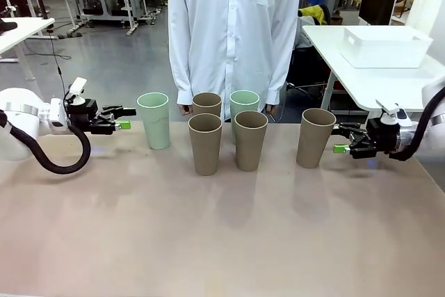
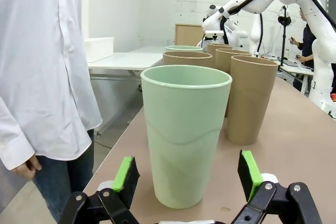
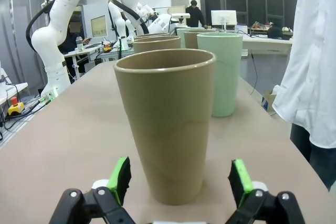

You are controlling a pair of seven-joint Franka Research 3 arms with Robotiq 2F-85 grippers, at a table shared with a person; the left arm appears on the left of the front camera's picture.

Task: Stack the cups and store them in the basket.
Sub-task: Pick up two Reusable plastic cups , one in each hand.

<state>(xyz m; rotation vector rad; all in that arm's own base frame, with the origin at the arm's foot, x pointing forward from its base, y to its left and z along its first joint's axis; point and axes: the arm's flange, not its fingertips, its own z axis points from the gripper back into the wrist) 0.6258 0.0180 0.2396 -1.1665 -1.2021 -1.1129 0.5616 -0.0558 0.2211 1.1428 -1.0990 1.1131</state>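
Six cups stand upright across the table's far half. On the left is a mint cup [image 1: 154, 120], and my left gripper [image 1: 127, 117] is open just left of it, level with its upper part. In the left wrist view that mint cup [image 2: 186, 129] stands just ahead between the green pads [image 2: 126, 174], untouched. Two brown cups [image 1: 205, 144] [image 1: 250, 140] stand in the middle, with a brown cup [image 1: 206, 103] and a mint cup [image 1: 244, 101] behind them. My right gripper [image 1: 339, 138] is open beside the rightmost brown cup [image 1: 315, 137], which also stands between its pads [image 3: 240, 182]. The white basket [image 1: 384, 46] sits on a separate table at back right.
A person in a white shirt [image 1: 233, 26] stands at the far edge behind the middle cups, hands hanging at table height. The basket's white table [image 1: 361, 81] is beyond the right far corner. The near half of the tan tabletop [image 1: 222, 241] is bare.
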